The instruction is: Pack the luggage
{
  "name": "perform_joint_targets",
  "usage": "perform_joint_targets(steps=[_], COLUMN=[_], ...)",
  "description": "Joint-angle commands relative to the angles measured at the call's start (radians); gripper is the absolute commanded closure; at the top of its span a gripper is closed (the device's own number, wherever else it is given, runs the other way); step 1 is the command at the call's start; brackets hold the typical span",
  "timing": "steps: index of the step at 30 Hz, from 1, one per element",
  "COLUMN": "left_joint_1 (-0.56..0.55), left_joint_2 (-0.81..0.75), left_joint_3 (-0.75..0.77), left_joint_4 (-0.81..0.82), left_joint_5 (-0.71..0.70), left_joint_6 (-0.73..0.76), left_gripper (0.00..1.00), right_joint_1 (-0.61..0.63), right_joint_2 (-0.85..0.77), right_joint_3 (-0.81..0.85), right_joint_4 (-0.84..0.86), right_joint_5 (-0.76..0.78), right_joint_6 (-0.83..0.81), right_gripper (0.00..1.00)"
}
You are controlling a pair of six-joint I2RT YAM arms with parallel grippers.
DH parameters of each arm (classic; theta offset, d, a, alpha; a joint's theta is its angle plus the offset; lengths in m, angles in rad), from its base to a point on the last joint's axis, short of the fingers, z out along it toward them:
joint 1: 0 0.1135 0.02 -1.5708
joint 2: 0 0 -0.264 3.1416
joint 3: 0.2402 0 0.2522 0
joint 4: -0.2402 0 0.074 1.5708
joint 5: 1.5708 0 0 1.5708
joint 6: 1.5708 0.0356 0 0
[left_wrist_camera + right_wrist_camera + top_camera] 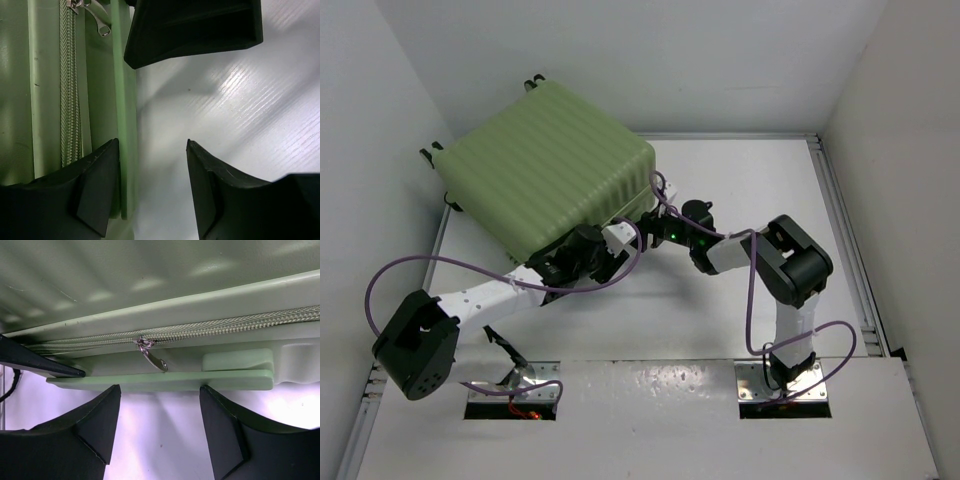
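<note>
At the far left of the table (750, 190), close to the corner of the white walls: the luggage (548, 165), pale green, shells together, ribbed side up, black wheels (533, 82) toward the back and the left wall. Meeting at its near right edge, both arms: left arm (470, 298) stretched in from the lower left, right arm (790, 262) bent in from the right, a green light lit near its wrist. Purple cables (390, 275) looping off each. Seen from the left wrist: green shell down the left side, zipper (70, 95) running top to bottom, metal pull (102, 29) near the top. Left gripper (152, 146) open, holding nothing; one finger (95, 187) in front of the seam, the other over bare table, the thin green rim (124, 125) just inside the gap beside the first finger. Across the top of that view, a black wedge (195, 27) — too close to tell more. Seen from the right wrist: shell overhead, zipper running side to side with teeth joined, pull hanging at mid-frame, the rim below it. Right gripper (160, 390) open and empty too, fingertips (107, 395) just under that rim, not clearly touching it, white table beneath.
</note>
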Motion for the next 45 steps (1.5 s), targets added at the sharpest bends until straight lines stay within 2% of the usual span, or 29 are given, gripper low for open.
perform_joint_targets(steps=[1,17,29,45], left_joint_1=[0.013,0.022,0.022,0.022], left_joint_2=[-0.002,-0.002,-0.002,-0.002], left_joint_3=[-0.035,-0.035,-0.035,-0.035], left_joint_4=[-0.095,-0.095,-0.104,-0.104], left_joint_5=[0.03,0.04,0.03,0.03], left_joint_6=[-0.018,-0.018,-0.009,-0.009], left_gripper=[0.4,0.4,0.4,0.4], right_joint_1=[0.025,0.006,0.011,0.006], right_joint_2=[-0.003,-0.069,-0.101,-0.034], right_joint_3=[0.069,0.018,-0.002,0.029], right_joint_4=[0.194,0.229,0.232,0.217], right_joint_5=[0.018,0.011,0.017,-0.009], right_joint_6=[-0.044,-0.099,-0.081,-0.112], right_gripper=[0.36,0.37,0.37,0.37])
